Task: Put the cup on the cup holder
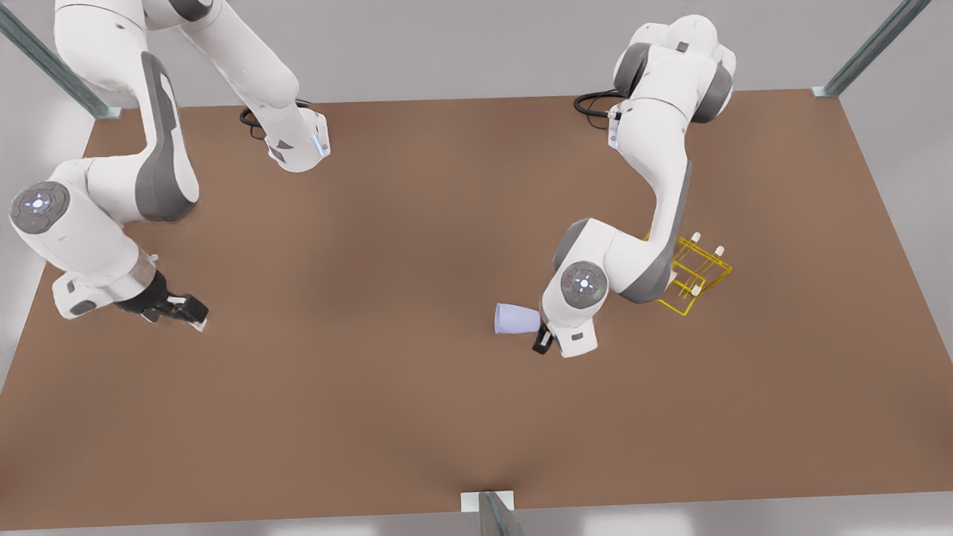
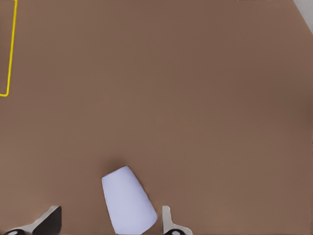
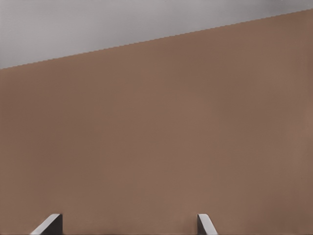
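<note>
Brown worktop, cup on its side by the left claw

Brown and bare, the worktop (image 1: 417, 246) carries the two arms at its far edge. On the front view's right, the left arm reaches forward from its base, folds at the elbow and turns its wrist down, so that the left claw (image 1: 542, 344) hangs low just beside the cup (image 1: 517, 318). In the left wrist view the left claw (image 2: 110, 223) has its fingers (image 2: 167, 220) spread wide, with the cup (image 2: 128, 205) lying below them; I cannot tell whether either finger touches it. The lavender-blue cup lies on its side on the worktop, narrow end pointing toward the claw. Whether anything is inside it cannot be seen.

Behind the left arm's elbow stands the cup holder (image 1: 698, 274), a yellow wire frame with white-tipped pegs, none carrying anything.

On the front view's left, the right arm waits, bent low, with the right claw (image 1: 182, 309) near the worktop, fingers apart (image 3: 128, 223) and gripping nothing
</note>
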Robot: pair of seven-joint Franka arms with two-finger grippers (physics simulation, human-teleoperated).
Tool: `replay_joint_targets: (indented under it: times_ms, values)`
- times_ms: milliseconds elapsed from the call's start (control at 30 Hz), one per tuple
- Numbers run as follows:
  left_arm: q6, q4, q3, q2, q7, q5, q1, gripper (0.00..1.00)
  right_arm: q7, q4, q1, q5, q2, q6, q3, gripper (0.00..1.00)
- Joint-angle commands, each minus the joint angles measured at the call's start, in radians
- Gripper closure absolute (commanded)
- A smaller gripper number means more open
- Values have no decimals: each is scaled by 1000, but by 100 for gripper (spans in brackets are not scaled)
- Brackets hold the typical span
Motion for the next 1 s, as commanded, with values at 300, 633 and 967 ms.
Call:
replay_joint_targets:
  times_ms: [300, 633, 967]
  values:
    - [231, -105, -5, 40, -588, 34, -89, 0, -382, 152, 418, 221, -93, -473, -457, 0]
    - [484, -402, -7, -53, -546, 145, -102, 0, -309, 149, 449, 153, -85, -407, -406, 0]
    - [498, -490, -20, -68, -548, 202, -121, 0, -307, 151, 466, 153, -84, -384, -406, 0]
